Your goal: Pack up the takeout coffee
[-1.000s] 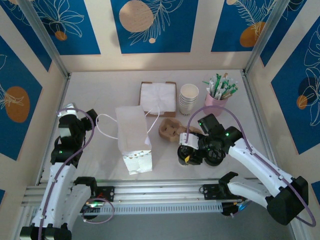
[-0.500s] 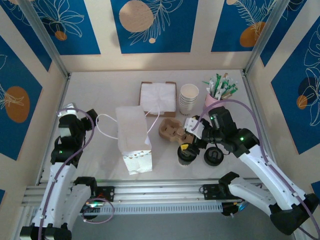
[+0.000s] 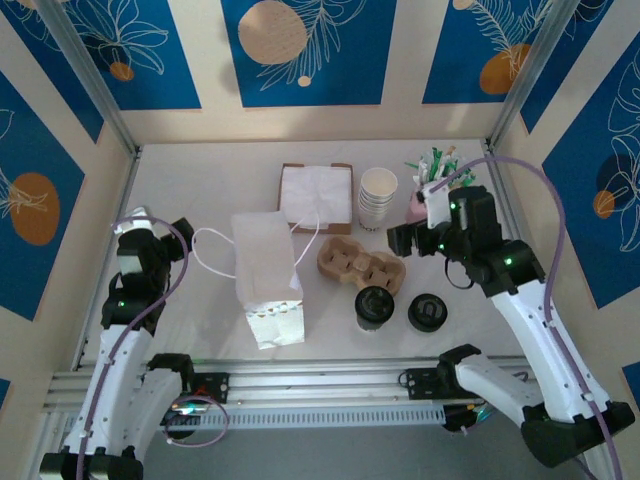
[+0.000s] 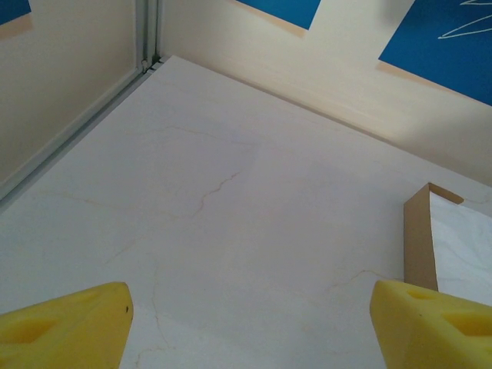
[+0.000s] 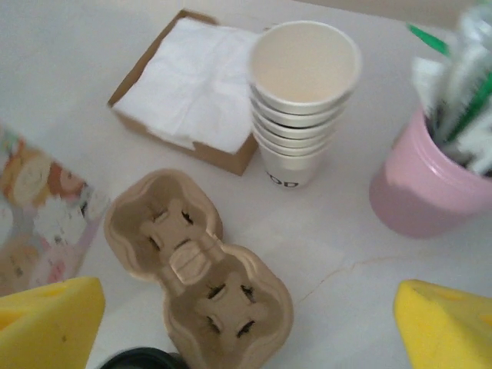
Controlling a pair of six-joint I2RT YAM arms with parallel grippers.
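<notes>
The takeout coffee (image 3: 374, 305), a cream cup under a black lid, stands on the table just in front of the brown two-hole cup carrier (image 3: 358, 264). Only the lid's rim (image 5: 142, 360) peeks in at the bottom of the right wrist view, below the carrier (image 5: 201, 270). My right gripper (image 3: 399, 240) (image 5: 250, 342) hangs open above the carrier's right end, holding nothing. At the left side of the table my left gripper (image 3: 150, 238) (image 4: 250, 330) is open over bare tabletop.
A white paper bag (image 3: 266, 278) with handles lies left of the carrier. A loose black lid (image 3: 427, 312) sits right of the coffee. Behind are a napkin box (image 3: 316, 194), a stack of lidless cups (image 3: 378, 197) and a pink cup of sticks (image 3: 432, 197).
My right gripper has lifted off the coffee cup and swung back and right, leaving the cup standing with the loose lid beside it. The left arm has not moved.
</notes>
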